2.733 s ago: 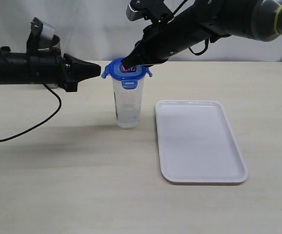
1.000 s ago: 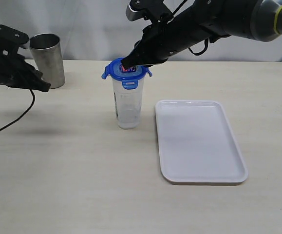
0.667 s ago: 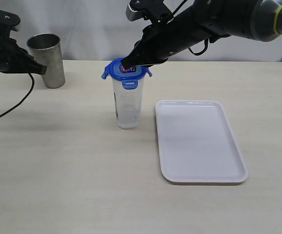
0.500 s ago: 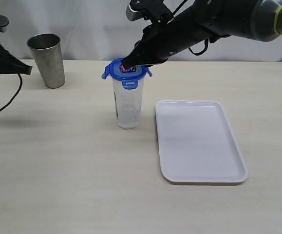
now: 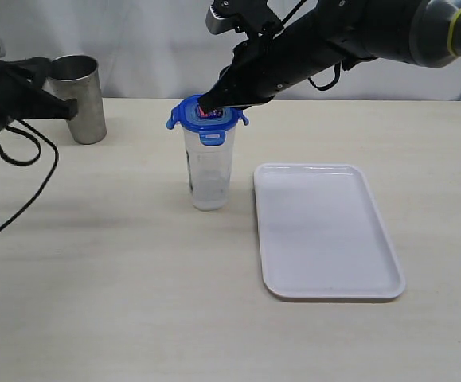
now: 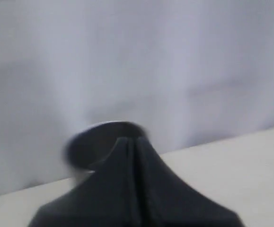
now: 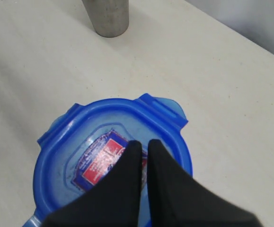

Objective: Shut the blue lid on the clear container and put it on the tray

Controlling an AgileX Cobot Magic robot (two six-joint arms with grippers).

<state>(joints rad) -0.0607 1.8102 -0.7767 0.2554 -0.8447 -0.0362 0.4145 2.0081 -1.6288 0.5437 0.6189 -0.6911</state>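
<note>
The tapered steel cup (image 5: pixel 83 95) sits right at the tip of the left gripper (image 5: pixel 71 111), which is pinched closed on nothing. The flat white rectangular tray (image 5: pixel 326 231) lies on the pale table (image 5: pixel 119 278), below and off to the side of the right gripper (image 5: pixel 208 106). That one's pressed shut too, tips down on the sticker of the small blue snap-tab lid (image 5: pixel 206 121) directly under it. The lid sits on the tall clear plastic container (image 5: pixel 209 171), upright near the tray, with its side tabs sticking out.
</note>
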